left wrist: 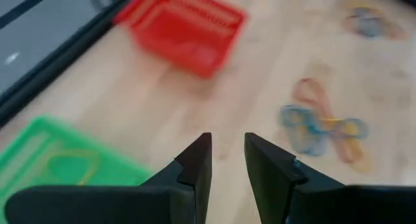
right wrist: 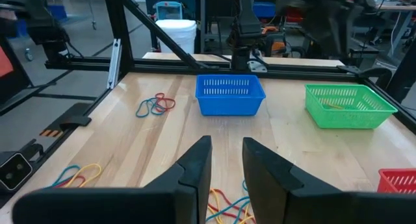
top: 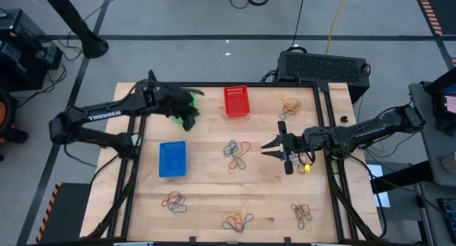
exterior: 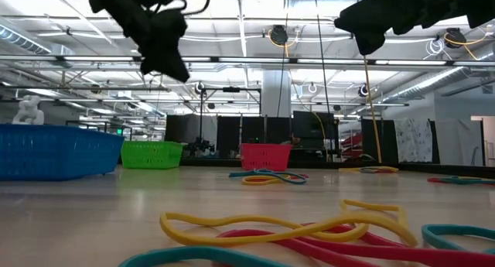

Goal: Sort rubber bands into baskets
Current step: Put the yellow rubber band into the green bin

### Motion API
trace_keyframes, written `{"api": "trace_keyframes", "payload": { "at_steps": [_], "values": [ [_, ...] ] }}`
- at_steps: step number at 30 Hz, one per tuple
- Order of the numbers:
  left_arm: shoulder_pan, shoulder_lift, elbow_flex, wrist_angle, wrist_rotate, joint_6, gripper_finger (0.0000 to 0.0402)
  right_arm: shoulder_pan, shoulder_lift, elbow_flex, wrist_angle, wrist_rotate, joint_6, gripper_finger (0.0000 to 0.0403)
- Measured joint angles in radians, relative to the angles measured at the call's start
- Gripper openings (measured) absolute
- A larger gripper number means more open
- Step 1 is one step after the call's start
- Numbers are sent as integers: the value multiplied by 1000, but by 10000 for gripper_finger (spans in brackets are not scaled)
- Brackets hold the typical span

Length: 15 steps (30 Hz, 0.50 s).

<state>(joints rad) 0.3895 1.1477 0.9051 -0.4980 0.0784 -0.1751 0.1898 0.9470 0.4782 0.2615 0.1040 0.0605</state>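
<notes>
Left pincer (top: 187, 110): raised over the green rectangular plastic mesh basket (right wrist: 350, 106) at the tabletop's far left; fingers (left wrist: 195, 167) slightly spread, narrow gap, nothing between them.
Green basket contents: one yellowish rubber band (left wrist: 70, 165) lies inside on the mesh floor.
Right pincer (top: 274, 147): above the tabletop right of centre, pointing toward the middle; fingers (right wrist: 193, 167) parted by a narrow gap, holding nothing.
Red rectangular plastic mesh basket (top: 236, 101): far edge, middle of the tabletop, just right of the green one.
Blue rectangular plastic mesh basket (top: 172, 159): left of centre, nearer than the green basket, apart from it.
Loose rubber bands, thin coloured elastic loops, in clusters on the pale wooden tabletop (top: 206, 182): centre cluster (top: 236, 152) between blue basket and right pincer; far right cluster (top: 289, 103); near left cluster (top: 174, 200); near middle cluster (top: 238, 221); near right cluster (top: 302, 214).
Low view: yellow, red and teal bands lie close to the lens.
</notes>
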Motion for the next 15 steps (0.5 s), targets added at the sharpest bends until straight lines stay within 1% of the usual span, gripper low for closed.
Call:
{"api": "trace_keyframes", "payload": {
  "at_steps": [3,7,12,15],
  "values": [
    [-99,7,-9,83,-9,-4,98,0,0,0,0,0,0,80],
    [-231,48,-65,205,-51,-30,98,0,0,0,-2,0,0,80],
    [-393,167,-106,438,-68,-27,98,0,0,0,-4,0,0,80],
    [-481,264,-96,521,-86,-12,98,0,0,0,-4,0,0,80]
  ]
}}
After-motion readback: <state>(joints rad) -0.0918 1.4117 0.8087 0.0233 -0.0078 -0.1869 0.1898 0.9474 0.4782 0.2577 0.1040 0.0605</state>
